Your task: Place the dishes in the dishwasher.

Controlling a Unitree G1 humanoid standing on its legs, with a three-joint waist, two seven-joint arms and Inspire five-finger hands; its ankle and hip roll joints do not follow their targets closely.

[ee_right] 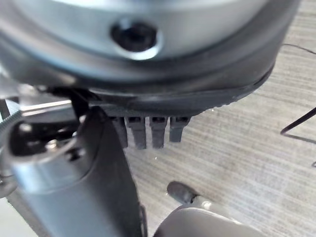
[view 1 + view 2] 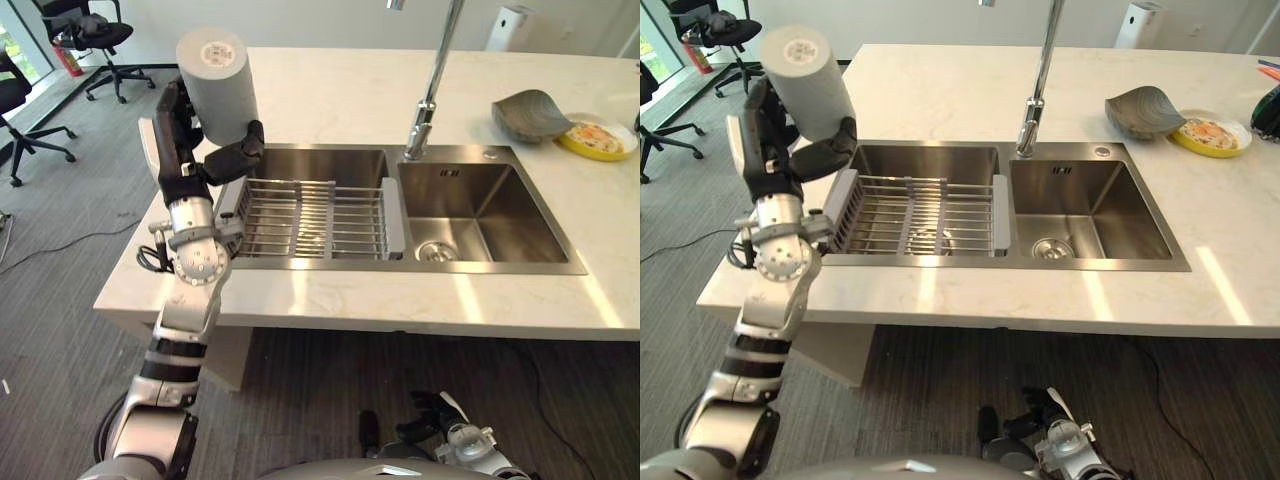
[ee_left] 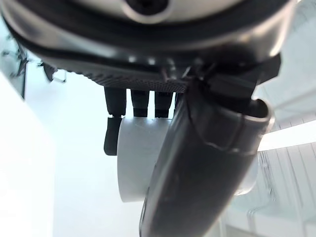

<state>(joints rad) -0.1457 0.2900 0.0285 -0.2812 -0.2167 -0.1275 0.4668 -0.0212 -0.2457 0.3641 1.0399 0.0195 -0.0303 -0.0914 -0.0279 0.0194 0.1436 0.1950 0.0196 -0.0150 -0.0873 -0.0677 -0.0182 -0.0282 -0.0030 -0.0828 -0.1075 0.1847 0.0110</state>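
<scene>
Here the left hand (image 2: 205,160) is raised above the left end of the counter (image 2: 340,95), its fingers and thumb curled round one grey cup (image 2: 218,85). The cup is a plain, matte, light-grey cylinder held bottom up and slightly tilted, so that its flat round base with a round white label faces the head camera. It sits in the air above the counter's left edge, just beside the left basin and clear of everything below. In the left wrist view the dark thumb (image 3: 197,173) crosses the front of the cup (image 3: 140,158) while the fingers (image 3: 133,101) wrap over its far side.

The right hand (image 2: 430,415) hangs low by the floor (image 2: 60,330), well below the counter; in its own wrist view the fingers (image 1: 148,131) point straight down over grey carpet and grasp nothing.

Below and beside the held cup lies a double sink (image 2: 480,215) of two steel basins. One wire drying rack (image 2: 310,215) with grey end pieces spans the left basin. One tall tap (image 2: 430,90) rises between the basins at the back.

On the counter's far right stand two dishes just beside each other: one grey bowl (image 2: 530,115) with an uneven rim, and one yellow plate (image 2: 598,138) with food remains on it. A white appliance (image 2: 508,28) stands beyond the counter's back edge. Office chairs (image 2: 95,35) stand on the carpet at the far left.
</scene>
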